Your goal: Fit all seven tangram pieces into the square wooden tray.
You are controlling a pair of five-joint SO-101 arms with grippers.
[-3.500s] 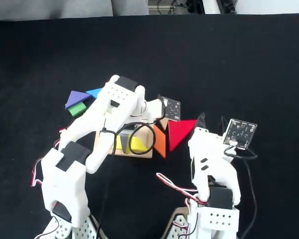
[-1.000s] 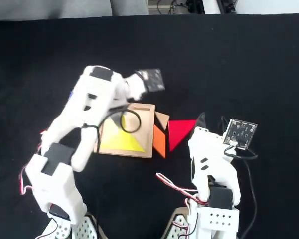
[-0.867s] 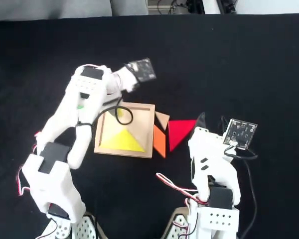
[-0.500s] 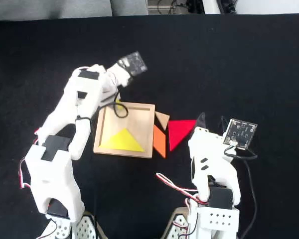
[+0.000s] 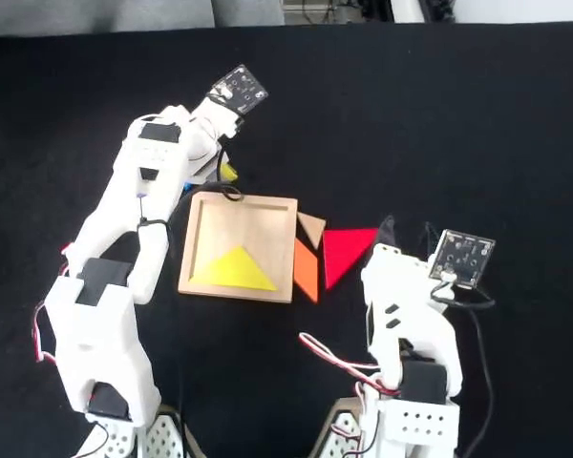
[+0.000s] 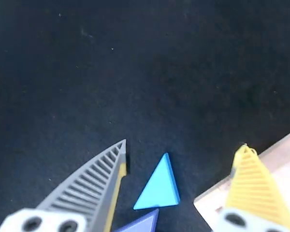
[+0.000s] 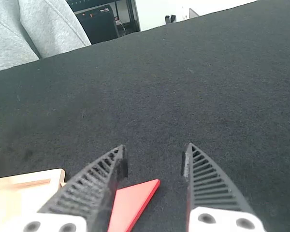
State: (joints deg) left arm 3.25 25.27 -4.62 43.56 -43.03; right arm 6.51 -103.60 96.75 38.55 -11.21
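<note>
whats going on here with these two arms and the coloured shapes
Two robot arms have tangram pieces to fit into a wooden tray. Only the yellow triangle lies in it. The left arm holds its jaws open over the blue triangle outside the tray; the right arm has open jaws by the red triangle.

Looks like robotics lab or hobby workbench. Table (image 5: pixel 458 114) draped in black cloth; left arm (image 5: pixel 138 219) and right arm (image 5: pixel 406 324) white, wiring exposed. Beyond far edge: dark equipment rack with cables (image 7: pixel 104 19), grey fabric (image 7: pixel 34 29), white wall (image 7: pixel 183 7).
</note>
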